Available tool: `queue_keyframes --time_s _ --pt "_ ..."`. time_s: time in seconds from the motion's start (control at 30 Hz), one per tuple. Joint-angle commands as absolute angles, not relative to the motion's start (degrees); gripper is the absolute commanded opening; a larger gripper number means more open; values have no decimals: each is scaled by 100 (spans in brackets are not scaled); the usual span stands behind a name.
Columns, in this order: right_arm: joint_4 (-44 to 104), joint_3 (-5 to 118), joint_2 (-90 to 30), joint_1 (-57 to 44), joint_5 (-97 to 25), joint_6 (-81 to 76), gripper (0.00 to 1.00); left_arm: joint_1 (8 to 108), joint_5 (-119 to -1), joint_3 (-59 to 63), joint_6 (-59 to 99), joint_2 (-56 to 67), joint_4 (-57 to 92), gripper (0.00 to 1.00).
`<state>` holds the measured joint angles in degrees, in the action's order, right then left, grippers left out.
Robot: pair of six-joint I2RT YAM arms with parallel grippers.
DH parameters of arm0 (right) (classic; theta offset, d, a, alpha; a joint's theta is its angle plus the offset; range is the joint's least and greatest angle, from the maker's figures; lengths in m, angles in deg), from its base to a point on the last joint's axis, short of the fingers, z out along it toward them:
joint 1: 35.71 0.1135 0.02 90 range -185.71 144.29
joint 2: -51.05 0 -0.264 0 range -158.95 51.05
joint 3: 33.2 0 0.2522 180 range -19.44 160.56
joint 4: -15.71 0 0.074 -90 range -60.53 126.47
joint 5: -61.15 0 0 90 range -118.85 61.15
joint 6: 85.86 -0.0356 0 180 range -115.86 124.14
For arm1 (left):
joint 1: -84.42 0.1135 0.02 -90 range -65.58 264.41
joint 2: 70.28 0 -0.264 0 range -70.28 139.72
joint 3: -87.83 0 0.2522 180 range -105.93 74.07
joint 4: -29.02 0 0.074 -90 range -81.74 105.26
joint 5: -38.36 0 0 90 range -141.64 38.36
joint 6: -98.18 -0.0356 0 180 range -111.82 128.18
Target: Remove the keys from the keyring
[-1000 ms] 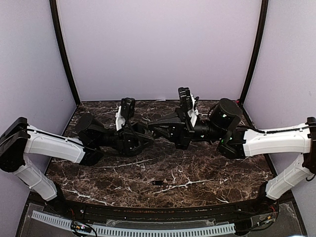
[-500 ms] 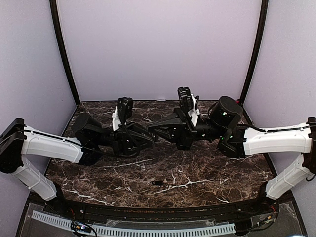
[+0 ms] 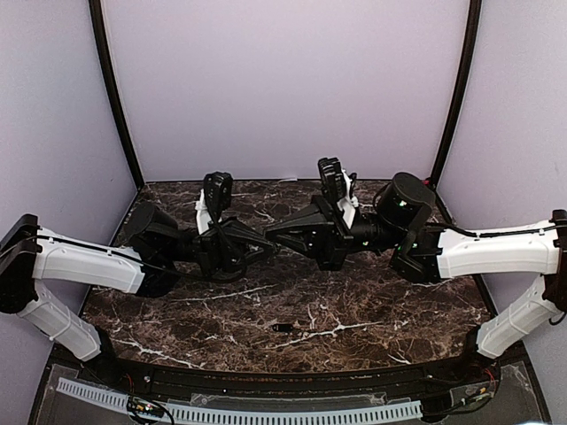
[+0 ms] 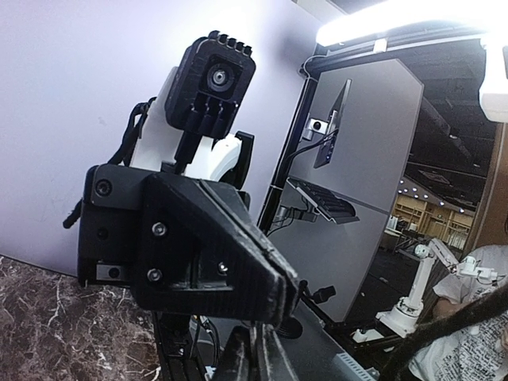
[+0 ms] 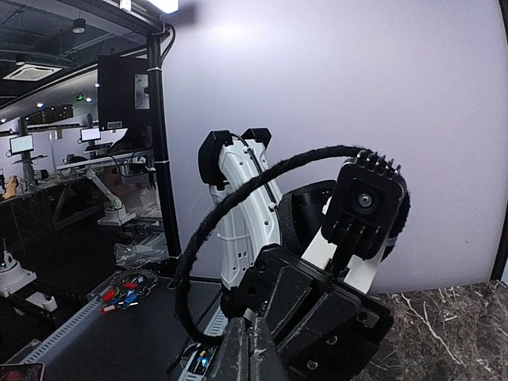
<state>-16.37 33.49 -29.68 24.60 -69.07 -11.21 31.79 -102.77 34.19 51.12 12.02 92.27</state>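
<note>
- Over the middle of the marble table point(image 3: 381, 305), we are watching the left gripper point(image 3: 266, 249) and the right gripper point(image 3: 274, 232) pointing at each other. They are meeting tip to tip, both raised off the table's surface.
- We are seeing the left gripper's fingers point(image 4: 236, 359) lying pressed together in its own wrist view, with only a thin seam between them. Whether anything thin is caught in that seam we cannot tell.
- We are finding the right gripper's fingers point(image 5: 236, 357) pressed together in the same way in the right wrist view. What they are gripping, if anything, we cannot tell.
- Each wrist view is facing the other arm's black wedge-shaped jaws head on, and those are looking closed as well.
- We are spotting one key point(image 3: 283, 328) lying flat on the table, toward its near edge and about midway between its left and right sides. It is sitting well apart from both grippers.
- That key is showing as a tiny dark oblong with a pale glint, too small for us to read any finer shape.
- We are failing to pick out the keyring where the tips are meeting above the table, since that spot is dark and crowded.
- A black cable point(image 5: 238, 198) is arching across the left arm in the right wrist view.
</note>
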Motion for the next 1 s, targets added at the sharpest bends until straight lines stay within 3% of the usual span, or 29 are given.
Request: queue_keyframes --time_s 0.0,0.4,0.67,0.83,0.97 --pt "-1719 3437 -2802 2423 -6894 -1140 0 3159 -10238 3517 5016 990 9295 0" --pt "-1561 3225 -2549 1975 -7657 -1116 0 3159 -10016 3735 5071 809 9170 0" --pt "1148 3956 -2503 1903 -8308 733 0 3162 -10020 3733 5220 783 9053 0" --pt "2948 4450 -2567 1911 -7903 2011 0 3172 -10097 3724 5446 842 9211 0" --pt "3552 4400 -2423 1950 -7166 2688 0 3192 -10180 3705 5660 860 9257 0"
